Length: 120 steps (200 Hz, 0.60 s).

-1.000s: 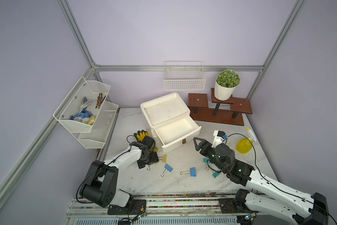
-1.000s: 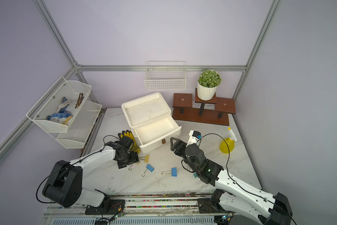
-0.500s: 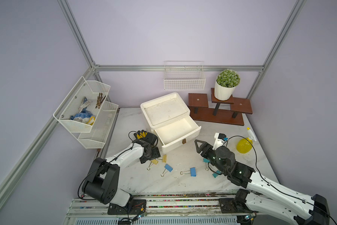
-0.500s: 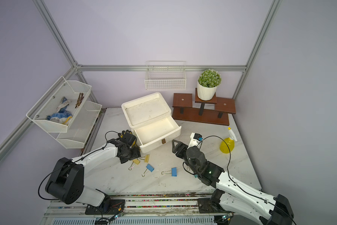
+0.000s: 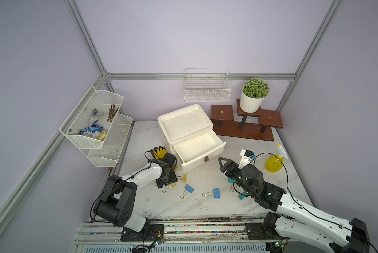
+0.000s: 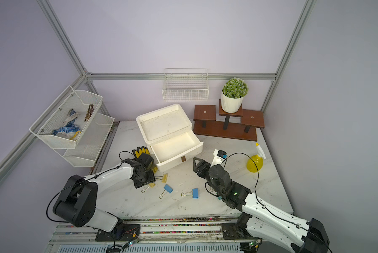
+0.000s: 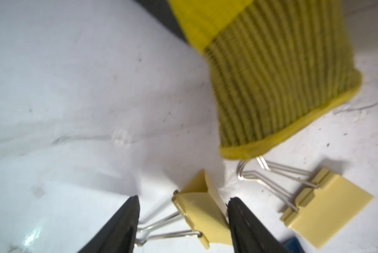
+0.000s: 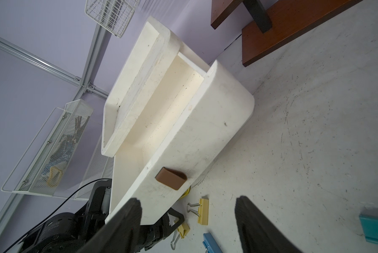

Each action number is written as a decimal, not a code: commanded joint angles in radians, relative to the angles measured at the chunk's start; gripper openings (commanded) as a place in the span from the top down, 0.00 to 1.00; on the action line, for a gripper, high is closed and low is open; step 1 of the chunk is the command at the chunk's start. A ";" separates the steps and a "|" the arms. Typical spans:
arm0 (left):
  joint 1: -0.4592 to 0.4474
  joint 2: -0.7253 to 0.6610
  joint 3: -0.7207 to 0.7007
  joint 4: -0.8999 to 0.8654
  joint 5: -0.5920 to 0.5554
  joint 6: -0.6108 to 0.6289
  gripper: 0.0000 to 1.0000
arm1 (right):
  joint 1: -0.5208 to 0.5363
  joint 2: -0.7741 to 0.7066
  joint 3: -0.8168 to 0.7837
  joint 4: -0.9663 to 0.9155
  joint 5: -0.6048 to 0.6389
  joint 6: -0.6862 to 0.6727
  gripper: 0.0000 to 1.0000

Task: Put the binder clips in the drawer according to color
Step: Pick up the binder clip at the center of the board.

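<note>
Between the parted left jaws, yellow binder clip (image 7: pixel 200 215), right jaws apart, empty, near drawer (image 8: pixel 205 135)

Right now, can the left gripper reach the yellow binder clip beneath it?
Likely yes: the left gripper straddles that yellow binder clip, jaws apart, nothing else between; the yellow glove lies beyond.

2 pale yellow clips (image 7: pixel 328 203), 2 blue clips (image 5: pixel 216 193), 2 teal clips (image 8: pixel 376 227); drawer (image 5: pixel 184 124) white, tab (image 5: pixel 206 158) brown; glove (image 7: pixel 271 76) yellow, ribbed.

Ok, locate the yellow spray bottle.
In both top views the yellow spray bottle stands on the table, right side, in front of the wooden stand.
</note>
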 commanded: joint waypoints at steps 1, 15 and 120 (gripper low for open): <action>0.001 -0.095 -0.012 -0.030 -0.039 -0.014 0.34 | 0.004 0.011 -0.015 0.035 0.004 0.013 0.27; 0.001 -0.109 0.005 -0.063 -0.068 -0.002 0.37 | 0.004 0.013 -0.014 0.037 0.000 0.015 0.27; -0.002 -0.214 0.084 -0.163 -0.019 -0.710 0.15 | 0.004 -0.041 -0.029 -0.012 0.002 0.007 0.27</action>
